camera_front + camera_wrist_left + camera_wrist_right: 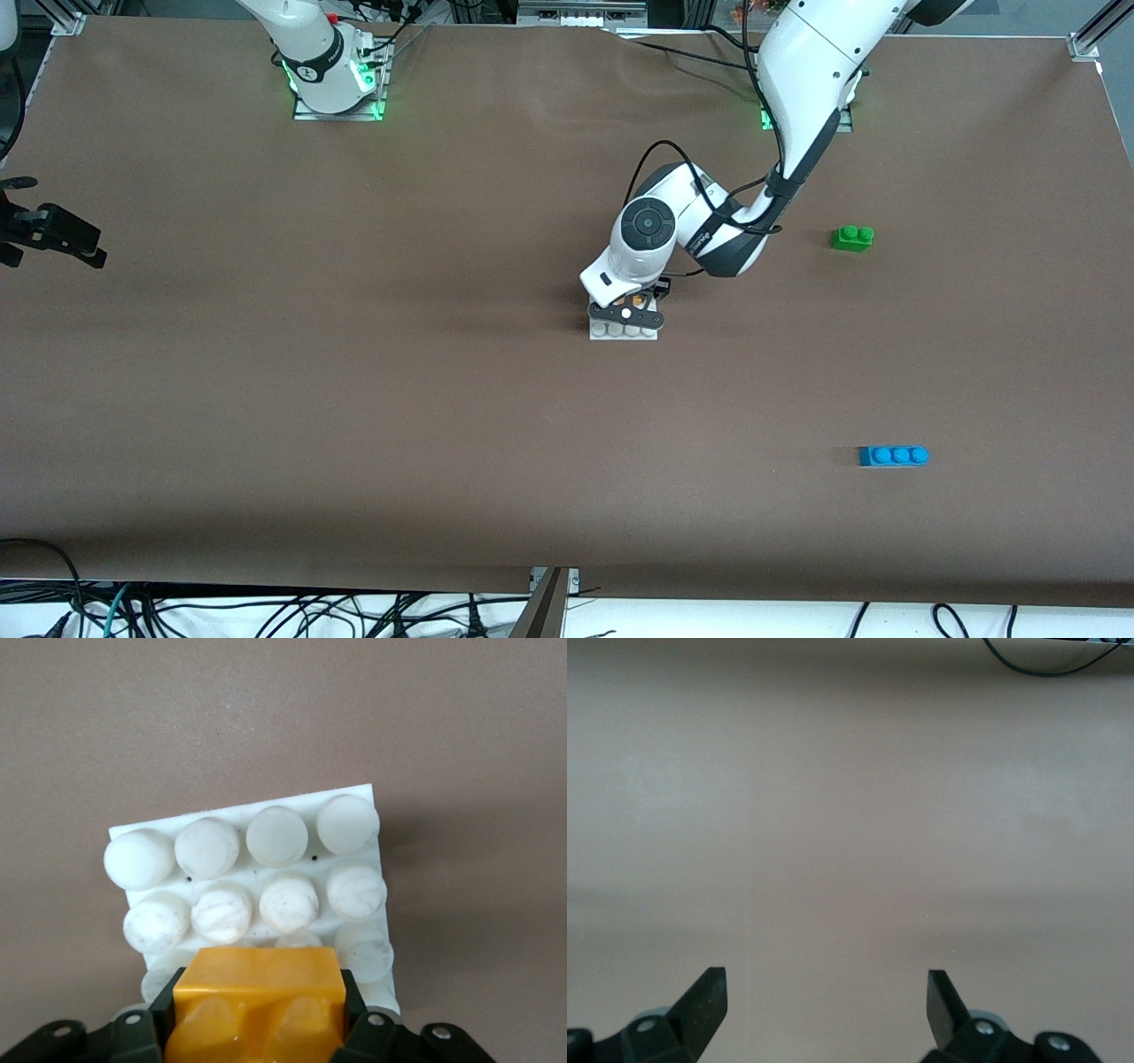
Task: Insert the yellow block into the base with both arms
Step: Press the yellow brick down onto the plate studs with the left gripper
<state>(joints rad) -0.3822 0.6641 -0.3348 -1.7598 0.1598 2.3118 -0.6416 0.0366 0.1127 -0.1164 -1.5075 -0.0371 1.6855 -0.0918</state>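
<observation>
My left gripper (627, 312) is shut on the yellow block (259, 1001), one black finger on each side of it. It holds the block right down at the white studded base (625, 332), which lies mid-table. In the left wrist view the block covers part of the base's (252, 870) stud rows closest to the gripper; whether it is pressed on I cannot tell. In the front view only a sliver of the yellow block (640, 302) shows under the hand. My right gripper (62, 232) waits open at the right arm's end of the table, with only bare brown mat between its fingertips (827, 992).
A green two-stud brick (852, 237) lies toward the left arm's end of the table, farther from the front camera than the base. A blue three-stud brick (893, 455) lies at that same end, nearer to the camera. Cables hang below the table's front edge.
</observation>
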